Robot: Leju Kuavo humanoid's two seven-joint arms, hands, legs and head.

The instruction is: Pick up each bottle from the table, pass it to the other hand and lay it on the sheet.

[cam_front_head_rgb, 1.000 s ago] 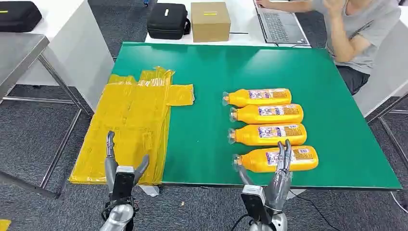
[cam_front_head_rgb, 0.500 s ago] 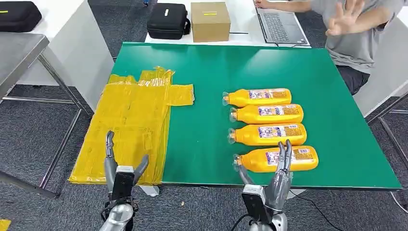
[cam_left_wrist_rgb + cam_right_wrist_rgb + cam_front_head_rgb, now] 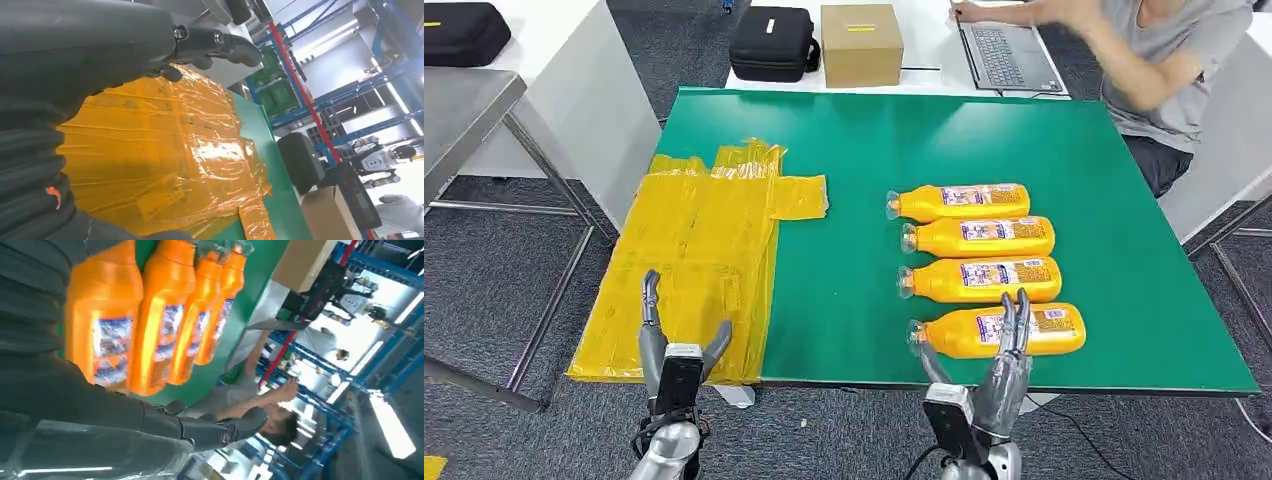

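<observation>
The person still has one hand raised; both robot hands stay empty, fingers spread.

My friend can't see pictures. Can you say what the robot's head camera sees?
Four orange bottles lie in a row on a green table, with a crinkly yellow sheet on its left side. The robot's left hand and right hand hover open at the near edge; a person sits behind at a laptop.

four orange bottles lying right of yellow sheet on green worktop, both hands open at its near edge
</observation>
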